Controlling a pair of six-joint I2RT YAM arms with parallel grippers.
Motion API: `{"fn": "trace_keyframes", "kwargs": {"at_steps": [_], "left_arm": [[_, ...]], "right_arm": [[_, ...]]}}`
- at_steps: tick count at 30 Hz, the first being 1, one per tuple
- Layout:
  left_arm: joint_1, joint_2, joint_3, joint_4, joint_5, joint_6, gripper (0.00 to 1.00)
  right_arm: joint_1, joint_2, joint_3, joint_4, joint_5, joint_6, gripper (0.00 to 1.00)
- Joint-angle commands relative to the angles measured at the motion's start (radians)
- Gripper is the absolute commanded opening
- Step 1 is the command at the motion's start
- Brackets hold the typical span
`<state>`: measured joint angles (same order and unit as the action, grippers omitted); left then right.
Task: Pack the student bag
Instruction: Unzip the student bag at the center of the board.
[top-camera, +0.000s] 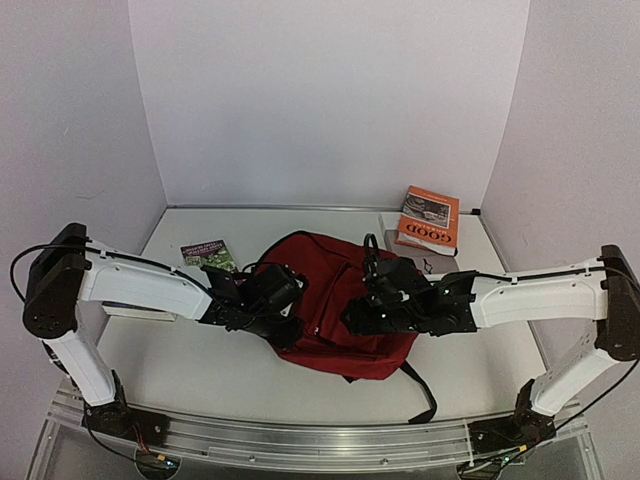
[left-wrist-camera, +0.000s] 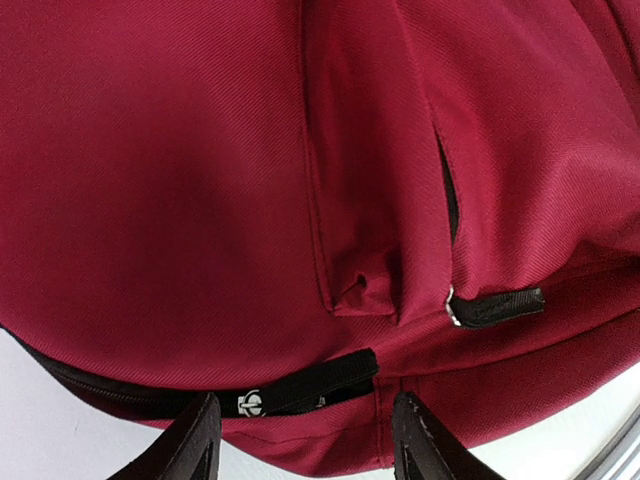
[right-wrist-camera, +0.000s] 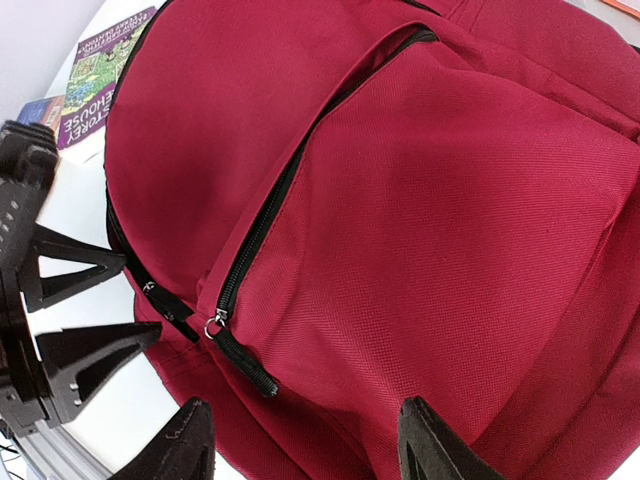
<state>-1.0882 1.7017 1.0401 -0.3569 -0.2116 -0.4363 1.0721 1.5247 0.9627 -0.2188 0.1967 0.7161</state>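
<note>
Student bag (top-camera: 335, 300) lies mid-table, long axis running far to near. Left gripper (left-wrist-camera: 305, 450) and right gripper (right-wrist-camera: 305, 450) hover over its two sides, both with fingers spread and empty. Front-pocket zipper pull (right-wrist-camera: 213, 323) sits just ahead of the right fingers, a touch left. I'd say that arm is better placed.

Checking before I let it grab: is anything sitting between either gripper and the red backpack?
Nothing visible does. The left gripper and the right gripper are both open, close over the student bag, and each wrist view shows only its red fabric directly ahead.
</note>
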Motion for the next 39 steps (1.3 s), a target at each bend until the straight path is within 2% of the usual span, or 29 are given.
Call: {"fn": "trace_keyframes", "kwargs": {"at_steps": [1, 10, 17, 28, 35, 39], "left_arm": [[-0.013, 0.038, 0.072, 0.020, 0.001, 0.104, 0.57], [-0.024, 0.120, 0.129, -0.025, -0.009, 0.140, 0.53], [-0.024, 0.167, 0.151, -0.060, -0.082, 0.135, 0.49], [-0.024, 0.187, 0.178, -0.084, -0.200, 0.093, 0.33], [-0.024, 0.158, 0.172, -0.102, -0.244, 0.055, 0.12], [-0.024, 0.142, 0.168, -0.122, -0.276, 0.025, 0.03]], "right_arm": [[-0.002, -0.035, -0.008, 0.011, 0.027, 0.015, 0.60], [-0.002, -0.045, -0.010, 0.012, 0.028, 0.015, 0.60], [-0.002, -0.052, -0.017, 0.012, 0.026, 0.016, 0.60], [-0.004, -0.052, -0.021, 0.012, 0.025, 0.020, 0.60], [-0.003, -0.048, -0.022, 0.012, 0.027, 0.020, 0.60], [-0.003, -0.049, -0.020, 0.012, 0.026, 0.018, 0.60]]}}
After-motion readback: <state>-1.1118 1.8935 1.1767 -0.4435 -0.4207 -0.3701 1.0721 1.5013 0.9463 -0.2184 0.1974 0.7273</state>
